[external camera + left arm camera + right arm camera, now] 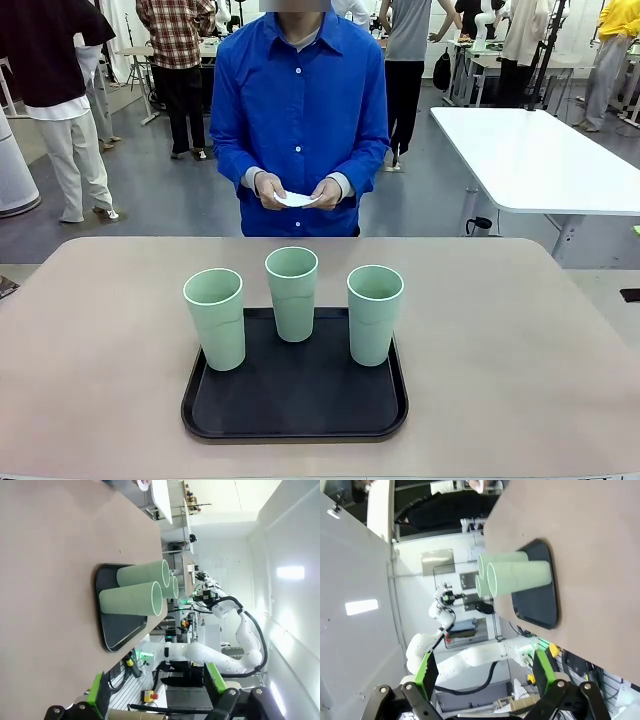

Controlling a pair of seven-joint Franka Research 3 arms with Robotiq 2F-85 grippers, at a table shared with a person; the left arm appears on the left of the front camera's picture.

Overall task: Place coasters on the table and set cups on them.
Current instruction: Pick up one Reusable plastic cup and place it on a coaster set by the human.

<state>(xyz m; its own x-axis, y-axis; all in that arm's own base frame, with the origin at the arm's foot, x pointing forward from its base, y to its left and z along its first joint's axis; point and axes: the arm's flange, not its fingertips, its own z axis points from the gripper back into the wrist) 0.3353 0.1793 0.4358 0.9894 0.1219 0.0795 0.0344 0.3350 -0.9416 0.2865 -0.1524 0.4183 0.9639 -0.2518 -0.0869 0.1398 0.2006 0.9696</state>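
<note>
Left gripper (156, 686) and right gripper (485, 672) are hanging wide open while tall mint-green plastic cups (292, 292) are standing on the near black rectangular tray (205, 405) and the person's hands (268, 190), at the beige-pink table's (100, 330) far side, are holding white lacy paper coasters (297, 199), seemingly needing laying down next.

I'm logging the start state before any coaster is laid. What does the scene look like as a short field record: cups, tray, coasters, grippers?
cups: left cup, middle cup, right cup, mint green, all upright on the tray
tray: black tray, on the beige table
coasters: white coasters, held in the person's hands at the far side, not yet laid down
left gripper: open, holding nothing
right gripper: open, holding nothing
</note>
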